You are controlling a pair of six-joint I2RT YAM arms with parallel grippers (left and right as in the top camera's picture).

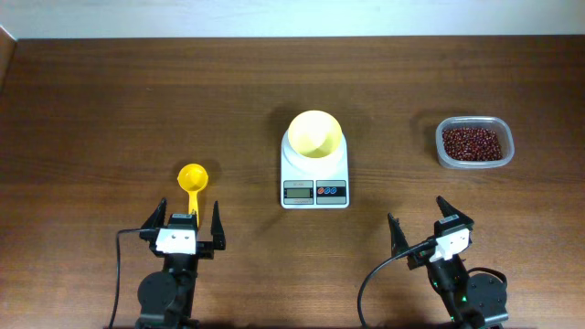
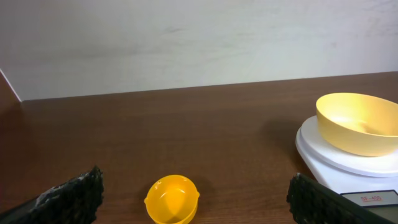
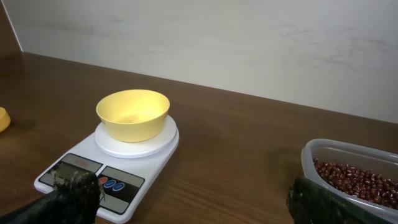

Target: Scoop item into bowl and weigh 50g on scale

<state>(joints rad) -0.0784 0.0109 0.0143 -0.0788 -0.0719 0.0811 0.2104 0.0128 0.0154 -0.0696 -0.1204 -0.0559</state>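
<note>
The yellow bowl [image 1: 316, 133] stands empty on the round platform of the white scale [image 1: 315, 172] at the table's middle; both also show in the wrist views, the bowl [image 2: 357, 122] and the scale [image 3: 118, 168]. Dark red-brown beans [image 1: 471, 143] fill a clear container [image 1: 442, 155] at the right, seen too as beans [image 3: 357, 180]. A yellow-orange scoop [image 1: 192, 183] lies left of the scale, just ahead of my left gripper [image 1: 187, 221], which is open and empty. My right gripper [image 1: 425, 222] is open near the front edge, between scale and container.
The pale wall runs along the table's far edge [image 1: 292, 38]. Black cables [image 1: 119, 274] trail from both arms at the front. Bare wood lies between the scale and the container [image 3: 323, 155].
</note>
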